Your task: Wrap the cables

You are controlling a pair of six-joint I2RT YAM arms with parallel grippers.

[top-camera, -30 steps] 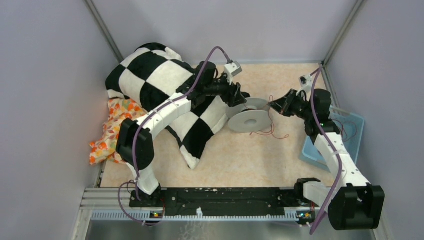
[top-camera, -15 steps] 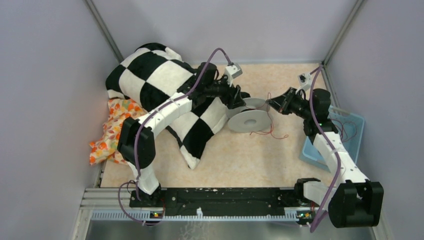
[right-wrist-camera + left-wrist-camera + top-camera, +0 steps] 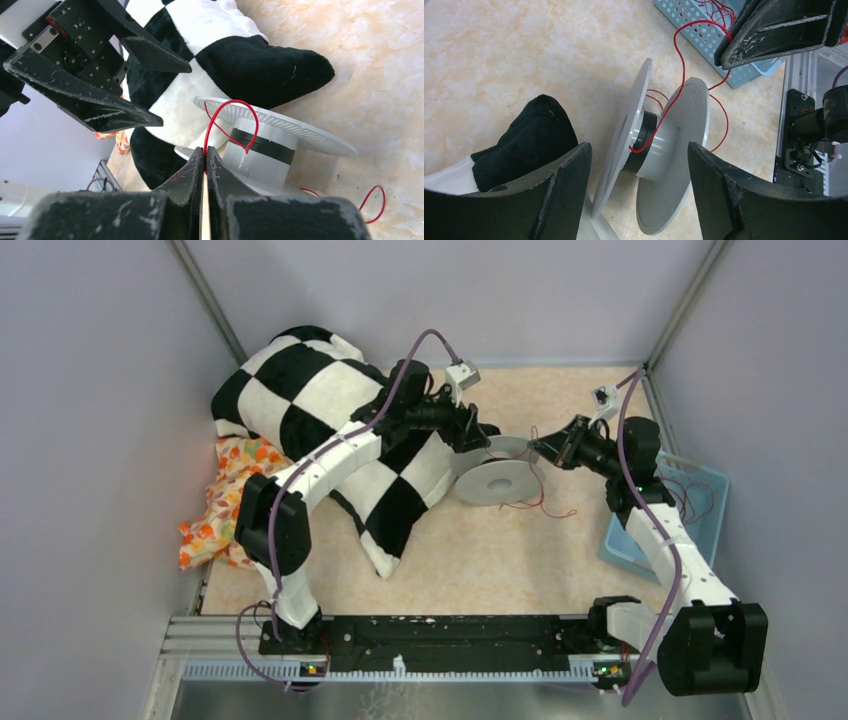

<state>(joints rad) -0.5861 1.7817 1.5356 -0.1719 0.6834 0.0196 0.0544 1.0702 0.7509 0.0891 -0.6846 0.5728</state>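
Observation:
A grey spool [image 3: 497,478] lies tilted on the table, its far flange against the checked cushion. A thin red cable [image 3: 541,502] runs from its hub in loose curls across the table towards the blue basket. My right gripper [image 3: 536,444] is shut on the cable [image 3: 235,101] just past the spool [image 3: 260,145]; a small loop arches from its tips to the hub. My left gripper [image 3: 484,434] is open and empty, its jaws wide on either side of the spool [image 3: 664,150] without touching it. In the left wrist view the cable [image 3: 681,75] runs up from the hub.
A black-and-white checked cushion [image 3: 330,410] fills the back left, with an orange patterned cloth [image 3: 222,495] beside it. A blue perforated basket [image 3: 695,508] with more red wire stands at the right wall, also in the left wrist view [image 3: 696,27]. Walls enclose the table.
My right gripper has moved left and a little farther back with the cable, closer to the spool's far side. My left gripper has shifted slightly and stays open.

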